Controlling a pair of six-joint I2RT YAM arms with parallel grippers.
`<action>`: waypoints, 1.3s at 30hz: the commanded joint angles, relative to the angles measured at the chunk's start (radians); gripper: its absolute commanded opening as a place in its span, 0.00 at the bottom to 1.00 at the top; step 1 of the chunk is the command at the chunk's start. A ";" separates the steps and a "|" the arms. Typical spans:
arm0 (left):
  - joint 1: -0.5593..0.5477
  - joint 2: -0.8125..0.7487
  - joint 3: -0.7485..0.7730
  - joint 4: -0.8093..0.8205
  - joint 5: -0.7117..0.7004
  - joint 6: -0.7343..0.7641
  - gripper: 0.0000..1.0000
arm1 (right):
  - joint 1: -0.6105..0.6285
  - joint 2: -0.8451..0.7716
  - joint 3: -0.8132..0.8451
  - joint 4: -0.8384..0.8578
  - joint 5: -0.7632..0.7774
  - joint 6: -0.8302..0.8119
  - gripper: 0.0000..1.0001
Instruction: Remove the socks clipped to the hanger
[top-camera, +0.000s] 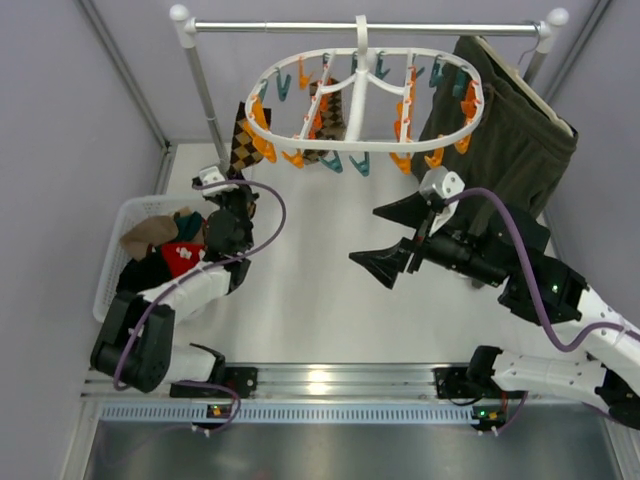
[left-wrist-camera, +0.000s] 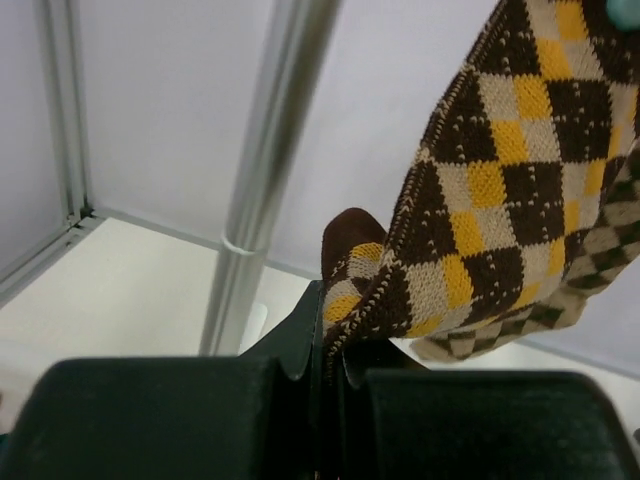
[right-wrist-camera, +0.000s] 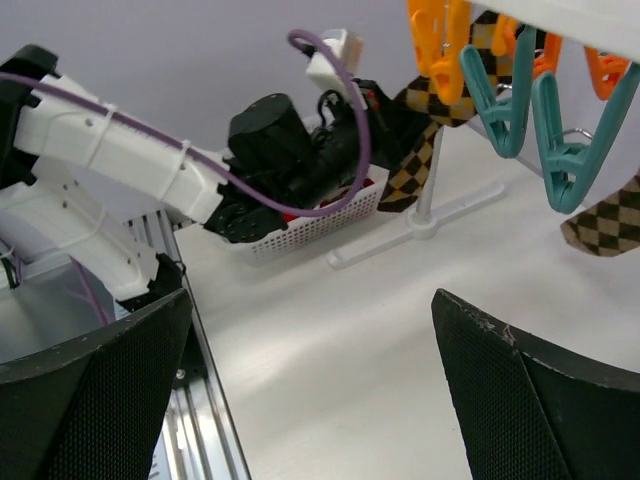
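Note:
The round white hanger hangs from the rail, its rim lined with orange and teal clips. A brown-tan argyle sock hangs at its left rim. My left gripper is shut on that sock's lower end; in the left wrist view the sock runs from between the closed jaws up to the right. A second argyle sock hangs inside the frame. My right gripper is open and empty below the hanger, over the table. The right wrist view shows orange clips, teal clips and both socks.
A white basket at the left holds several loose socks, tan, teal, red and black. Dark green shorts hang at the rail's right end. The rail's left post stands just behind the left gripper; its foot rests on the table.

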 joint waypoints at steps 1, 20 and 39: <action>-0.002 -0.121 -0.055 0.050 -0.047 -0.046 0.00 | -0.009 -0.031 0.063 -0.007 0.055 0.027 0.99; -0.210 -0.658 -0.196 -0.240 -0.105 -0.004 0.00 | -0.009 0.165 0.438 -0.254 0.187 0.078 0.99; -0.696 -0.696 -0.302 -0.255 0.081 0.187 0.00 | -0.007 0.415 0.706 -0.387 0.049 0.116 0.99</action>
